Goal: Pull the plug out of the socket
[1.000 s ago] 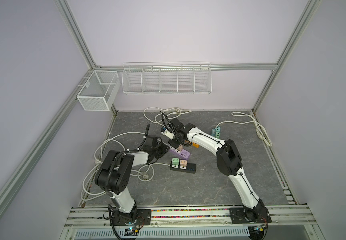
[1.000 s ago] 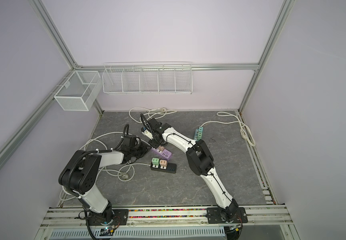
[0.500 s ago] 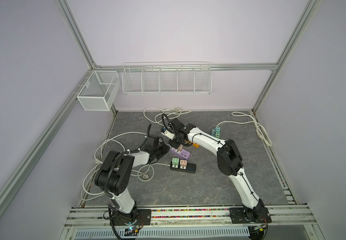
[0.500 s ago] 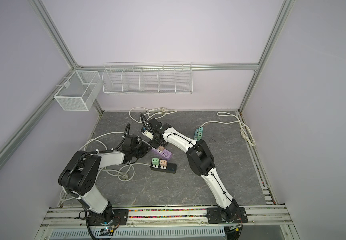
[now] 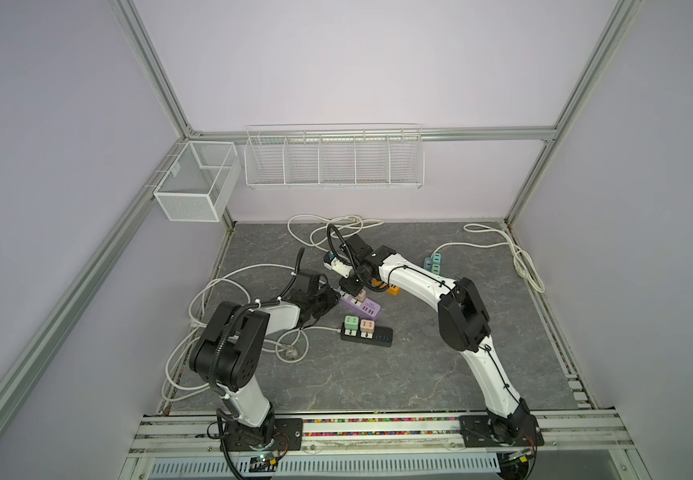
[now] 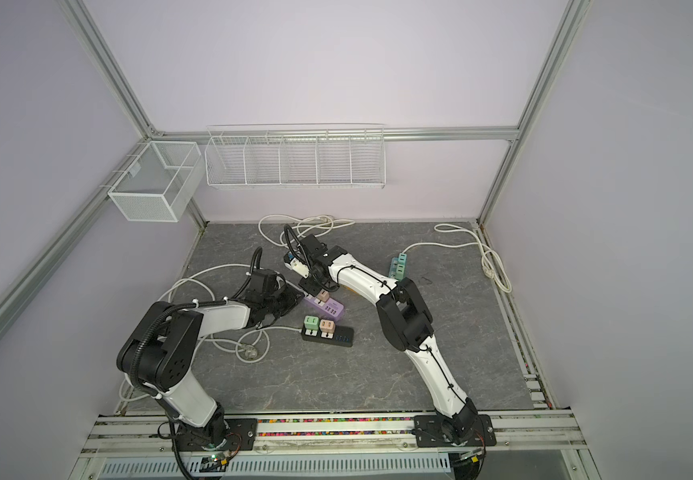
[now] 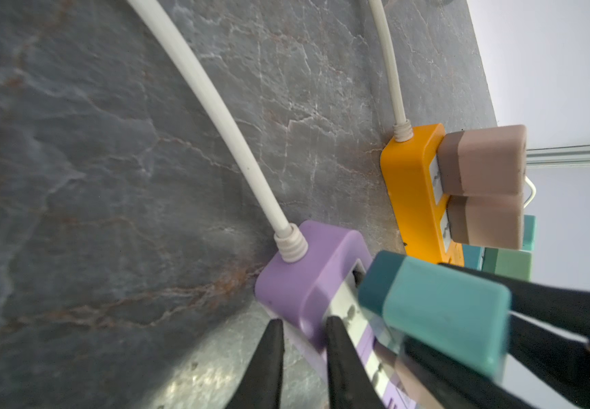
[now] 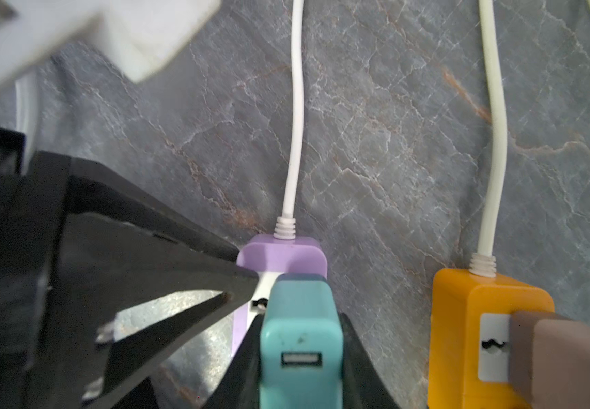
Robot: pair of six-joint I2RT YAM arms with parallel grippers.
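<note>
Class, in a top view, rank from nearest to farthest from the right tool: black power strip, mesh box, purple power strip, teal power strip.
From the right tool:
1. purple power strip, right beneath it
2. black power strip, toward the front
3. teal power strip, to the right
4. mesh box, on the left wall

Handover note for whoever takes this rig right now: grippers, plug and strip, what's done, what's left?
Left gripper: shut on the cord end of the purple power strip.
Right gripper: shut on the teal plug.
Plug: already coming out of the strip near its cord end.
Done: both grips set.
Left to do: finish pulling the plug straight out, strip held down.
</note>
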